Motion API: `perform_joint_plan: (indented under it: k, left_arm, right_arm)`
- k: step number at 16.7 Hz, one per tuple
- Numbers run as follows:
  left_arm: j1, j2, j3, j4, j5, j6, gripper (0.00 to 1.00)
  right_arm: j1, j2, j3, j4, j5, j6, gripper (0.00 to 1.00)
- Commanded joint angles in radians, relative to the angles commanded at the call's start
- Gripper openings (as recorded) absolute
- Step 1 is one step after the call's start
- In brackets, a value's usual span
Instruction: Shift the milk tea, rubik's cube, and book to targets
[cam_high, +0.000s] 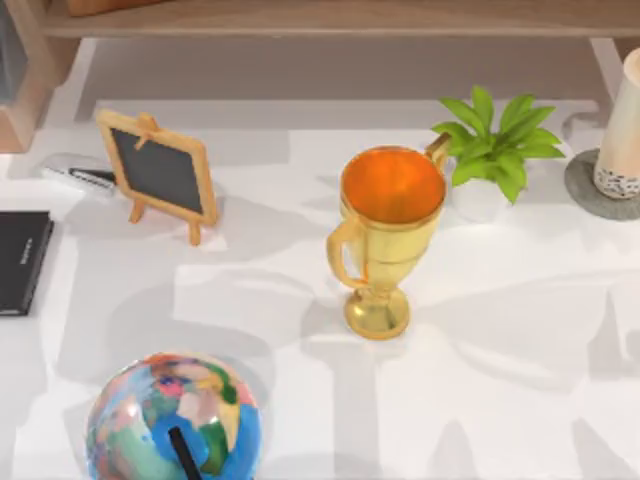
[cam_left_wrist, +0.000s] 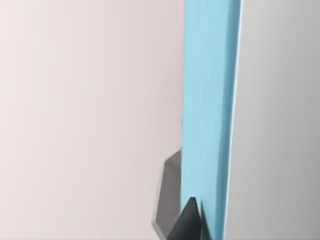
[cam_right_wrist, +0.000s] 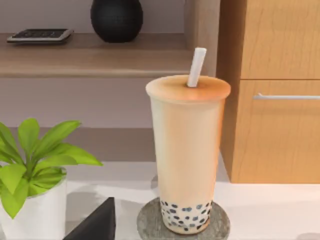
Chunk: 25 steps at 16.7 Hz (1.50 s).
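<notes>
The milk tea (cam_high: 628, 120) (cam_right_wrist: 186, 150) stands upright on the grey stone disc target (cam_high: 590, 190) (cam_right_wrist: 149, 225) at the table's far right edge. In the right wrist view one dark fingertip (cam_right_wrist: 97, 224) of my right gripper shows well short of the cup, touching nothing; the gripper is open. The teal-blue book (cam_left_wrist: 207, 110) rises edge-on across the left wrist view, with my left gripper (cam_left_wrist: 192, 222) shut on its lower end. The black slab target (cam_high: 20, 260) lies at the table's left edge. The rubik's cube is out of view.
A gold trophy (cam_high: 385, 240) stands mid-table, with a potted plant (cam_high: 495, 150) between it and the milk tea. A small chalkboard easel (cam_high: 160, 170) is at the back left and a multicoloured globe (cam_high: 175, 420) at the front left. Wooden shelving (cam_right_wrist: 270, 90) backs the table.
</notes>
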Motion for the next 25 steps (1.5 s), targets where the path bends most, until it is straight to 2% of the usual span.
perform_joint_plan:
  k: [13, 25]
  left_arm:
    - [0.011, -0.194, -0.288, 0.048, 0.014, 0.515, 0.00]
    - [0.021, -0.209, -0.594, 0.123, 0.028, 0.905, 0.00]
  right_arm:
    - [0.000, 0.000, 0.000, 0.000, 0.000, 0.000, 1.00]
    - [0.000, 0.000, 0.000, 0.000, 0.000, 0.000, 1.00]
